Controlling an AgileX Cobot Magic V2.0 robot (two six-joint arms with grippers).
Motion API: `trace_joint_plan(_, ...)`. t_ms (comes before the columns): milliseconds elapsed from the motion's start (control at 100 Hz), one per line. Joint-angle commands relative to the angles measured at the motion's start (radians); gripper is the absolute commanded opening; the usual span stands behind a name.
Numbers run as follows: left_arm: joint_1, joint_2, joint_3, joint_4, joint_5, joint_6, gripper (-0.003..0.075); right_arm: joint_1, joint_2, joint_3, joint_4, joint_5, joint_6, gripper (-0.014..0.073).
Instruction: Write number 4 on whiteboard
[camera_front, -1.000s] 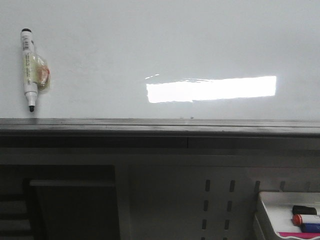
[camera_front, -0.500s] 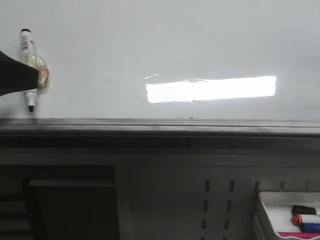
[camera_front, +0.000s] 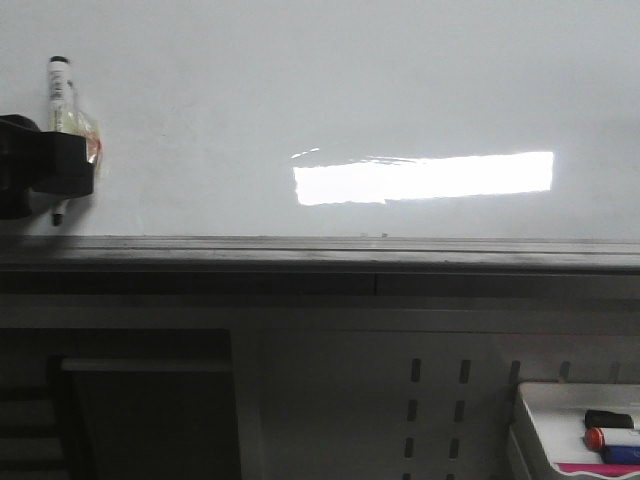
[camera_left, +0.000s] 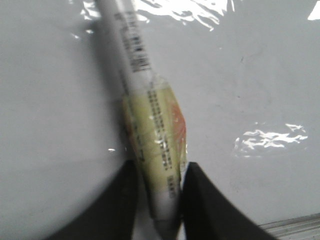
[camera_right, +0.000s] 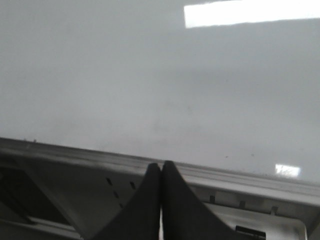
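Left gripper: the black left gripper (camera_front: 45, 165) is seen at the far left edge of the front view, its two dark fingers (camera_left: 117, 207) closing on the lower barrel of a marker.
Item: a white cylindrical marker pen (camera_left: 150, 145) with a printed barcode label and a yellowish clear wrap around its middle is between the fingers; in the front view its black cap end (camera_front: 59, 62) points up and its tip (camera_front: 57, 217) points down, just above the frame.
Right gripper: the black right gripper (camera_right: 160, 200) is shown with its fingers pressed together and nothing between them, over the lower frame.
Writing surface: the large glossy white whiteboard (camera_front: 330, 90) fills the upper part of the front view; a bright rectangular light reflection (camera_front: 423, 177) lies right of centre. No drawn stroke of the number 4 can be made out on it.
Edges: a dark grey lower frame rail (camera_front: 320, 252) bounds the board below; the marker stands near the board's left side.
Open room: bare white surface extends from the marker rightward and upward.
Beyond the board: a small white tray of coloured markers (camera_front: 530, 410) sits at the lower right, well apart.
Change: a second ago the marker stood alone; the gripper has since come in from the left and is closing on it.
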Motion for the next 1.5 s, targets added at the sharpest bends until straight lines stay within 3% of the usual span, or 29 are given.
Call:
trace_joint_plan(0,-0.003,-0.006,-0.023,0.002,-0.064,-0.010,-0.0016,0.021,0.011,-0.038,-0.008,-0.009,-0.008,-0.0064)
trace_joint_plan(160,-0.003,-0.022,-0.023,0.163,-0.066,-0.010,-0.0020,0.112,0.019,-0.070,-0.008,0.055,-0.008,-0.0064)
trace_joint_plan(460,-0.003,-0.139,-0.021,0.950,-0.182,-0.010,-0.0020,0.459,0.245,-0.296,-0.009,0.116,-0.020,-0.0051)
trace_joint_plan(560,-0.003,-0.165,-0.021,1.070,-0.223,-0.010,-0.0020,0.573,0.338,-0.385,-0.013,0.144,-0.036,0.0064)
trace_joint_plan(620,-0.003,-0.174,-0.021,1.114,-0.229,-0.010,-0.0020,0.624,0.397,-0.440,-0.013,0.169,-0.041,0.0211)
trace_joint_plan(710,-0.003,-0.176,-0.021,1.150,-0.229,-0.010,-0.0020,0.655,0.463,-0.505,-0.013,0.176,-0.041,0.0379)
trace_joint_plan(760,-0.003,-0.176,-0.021,1.156,-0.229,-0.010,-0.0020,0.658,0.490,-0.530,-0.013,0.171,-0.041,0.0409)
trace_joint_plan(1250,-0.003,-0.176,-0.021,1.156,-0.229,-0.010,-0.0020,0.691,0.690,-0.673,-0.011,0.105,-0.047,0.0325)
trace_joint_plan(1350,-0.003,-0.176,-0.021,1.156,-0.229,-0.010,-0.0020,0.691,0.690,-0.673,-0.013,0.096,-0.047,0.0148)
trace_joint_plan(1360,-0.003,-0.176,-0.021,1.156,-0.229,-0.010,-0.0019,0.691,0.690,-0.673,-0.013,0.096,-0.047,0.0092)
trace_joint_plan(1430,-0.003,-0.176,-0.021,1.150,-0.229,-0.010,-0.0002,0.691,0.690,-0.673,-0.013,0.109,-0.047,-0.0076)
trace_joint_plan(1490,-0.003,-0.176,-0.021,1.141,-0.229,-0.010,0.0060,0.689,0.690,-0.673,-0.013,0.118,-0.047,-0.0064)
